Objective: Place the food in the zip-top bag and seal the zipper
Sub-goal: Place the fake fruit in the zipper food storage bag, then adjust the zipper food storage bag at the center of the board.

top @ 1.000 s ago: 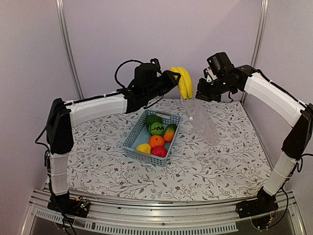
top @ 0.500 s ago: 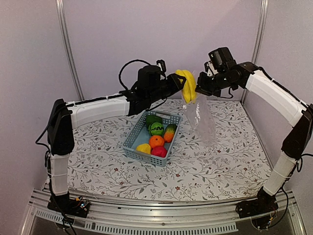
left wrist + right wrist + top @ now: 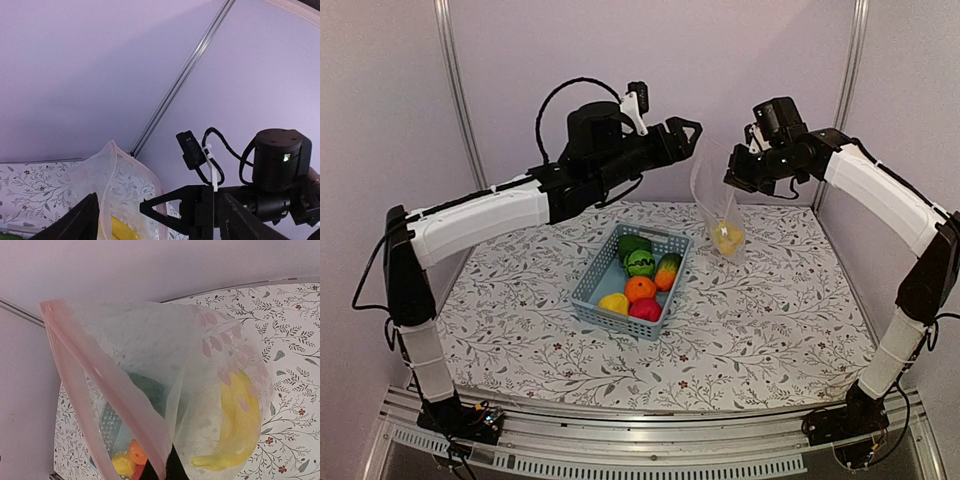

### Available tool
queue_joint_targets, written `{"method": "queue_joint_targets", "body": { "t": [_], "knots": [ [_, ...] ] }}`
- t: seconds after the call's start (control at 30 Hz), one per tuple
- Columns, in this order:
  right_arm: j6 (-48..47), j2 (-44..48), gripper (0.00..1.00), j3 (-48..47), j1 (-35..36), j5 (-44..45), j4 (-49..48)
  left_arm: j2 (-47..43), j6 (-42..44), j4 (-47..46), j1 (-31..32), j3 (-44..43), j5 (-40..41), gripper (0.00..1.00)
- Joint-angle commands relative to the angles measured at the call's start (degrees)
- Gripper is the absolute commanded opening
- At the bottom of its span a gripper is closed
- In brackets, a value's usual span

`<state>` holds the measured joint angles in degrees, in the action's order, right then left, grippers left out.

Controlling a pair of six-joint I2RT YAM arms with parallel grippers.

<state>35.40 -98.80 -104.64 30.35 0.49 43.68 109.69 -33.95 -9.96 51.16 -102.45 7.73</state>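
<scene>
The clear zip-top bag [image 3: 715, 195] hangs from my right gripper [image 3: 735, 178], which is shut on its mouth edge. The pinkish zipper [image 3: 100, 385] runs diagonally across the right wrist view, and the mouth gapes open. A yellow banana [image 3: 727, 237] lies at the bottom of the bag [image 3: 215, 355], also seen as banana [image 3: 240, 425] and banana [image 3: 122, 230]. My left gripper [image 3: 686, 134] stands open and empty, just left of the bag's mouth. The rest of the food, melon [image 3: 640, 262], mango [image 3: 667, 268], orange [image 3: 640, 288] and red apple [image 3: 645, 309], sits in the basket.
The blue-grey lattice basket [image 3: 588, 283] stands mid-table, left of the hanging bag. Both arms are raised near the back wall. The floral tablecloth [image 3: 770, 330] covers the table, and metal posts [image 3: 455, 100] run up the wall.
My left gripper carried the banana to the bag's mouth and opened. The banana dropped to the bag's bottom. The right gripper kept its hold on the bag.
</scene>
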Motion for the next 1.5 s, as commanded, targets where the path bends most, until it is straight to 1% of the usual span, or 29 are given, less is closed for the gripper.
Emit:
{"method": "queue_joint_targets", "body": {
  "t": [0.0, 0.13, 0.27, 0.37, 0.43, 0.53, 0.63, 0.73, 0.83, 0.93, 1.03, 1.13, 1.27, 1.3, 1.33, 1.37, 1.47],
  "knots": [
    [-0.15, 1.32, 0.0, 3.2, -0.11, -2.12, -2.28, -6.2, 2.69, 8.21, -1.84, 3.62, 0.75, 0.8],
    [-1.75, 2.63, 0.0, 6.35, -0.16, -2.3, -2.06, -10.83, 3.53, 17.1, -3.08, 9.63, 0.32, 0.77],
    [-4.01, 4.75, 0.0, 7.1, -0.99, 1.59, 1.0, -16.55, 2.16, 22.16, -5.91, 18.8, -1.81, 0.7],
    [-3.67, 7.26, 0.0, 7.08, -4.18, 1.52, 5.15, -18.85, 1.37, 27.42, -8.38, 23.88, -2.29, 0.66],
    [-3.05, 9.2, 0.0, 7.04, -6.32, 1.36, 8.06, -19.11, 1.04, 30.97, -9.82, 25.32, -2.75, 0.64],
    [-4.25, 11.36, 0.0, 4.04, -8.59, 4.92, 12.74, -18.54, 1.88, 34.16, -10.83, 25.84, -4.04, 0.61],
    [-6.97, 11.81, 0.0, -2.44, -10.52, 11.57, 19.02, -17.39, 2.5, 34.66, -11.13, 25.48, -6.58, 0.6],
    [-9.47, 11.11, 0.0, -7.6, -11.25, 15.29, 22.52, -15.48, 3.5, 35.14, -11.12, 24.0, -9.8, 0.6],
    [-11.32, 10.1, 0.0, -7.66, -11.27, 12.8, 22.12, -12.81, 4.27, 36.99, -11.12, 21.79, -11.77, 0.58],
    [-12.58, 8.66, 0.0, -3.97, -11.08, 7.48, 20.8, -9.72, 4.3, 40.1, -11.25, 19.99, -13.16, 0.54],
    [-13.51, 5.93, 0.0, 0.71, -9.59, 4.5, 20.06, -7.02, 5.72, 44.05, -11.22, 17.3, -16.07, 0.53],
    [-14.27, 3.86, 0.0, 4.05, -7.65, 1.74, 18.81, -5.29, 6.62, 47.21, -11.26, 15.51, -18.15, 0.57],
    [-14.35, 2.9, 0.0, 6.29, -5.58, -0.85, 16.66, -3.62, 4.88, 47.68, -11.26, 15.27, -19.93, 0.65],
    [-14.31, 2.56, 0.0, 6.45, -5.24, -2.0, 16.5, -3.06, 4.16, 47.82, -11.31, 14.93, -19.77, 0.71],
    [-14.31, 2.3, 0.0, 6.46, -4.99, -2.35, 16.44, -2.33, 3.49, 47.83, -11.34, 14.42, -19.58, 0.8],
    [-14.35, 1.74, 0.0, 6.53, -4.81, -2.65, 16.44, -1.49, 2.91, 47.77, -11.34, 13.94, -19.44, 0.84],
    [-14.81, 1.09, 0.0, 6.89, -4.53, -3.77, 16.15, 1.57, 1.55, 47.8, -11.31, 11.3, -18.22, 0.87]
  ]
}}
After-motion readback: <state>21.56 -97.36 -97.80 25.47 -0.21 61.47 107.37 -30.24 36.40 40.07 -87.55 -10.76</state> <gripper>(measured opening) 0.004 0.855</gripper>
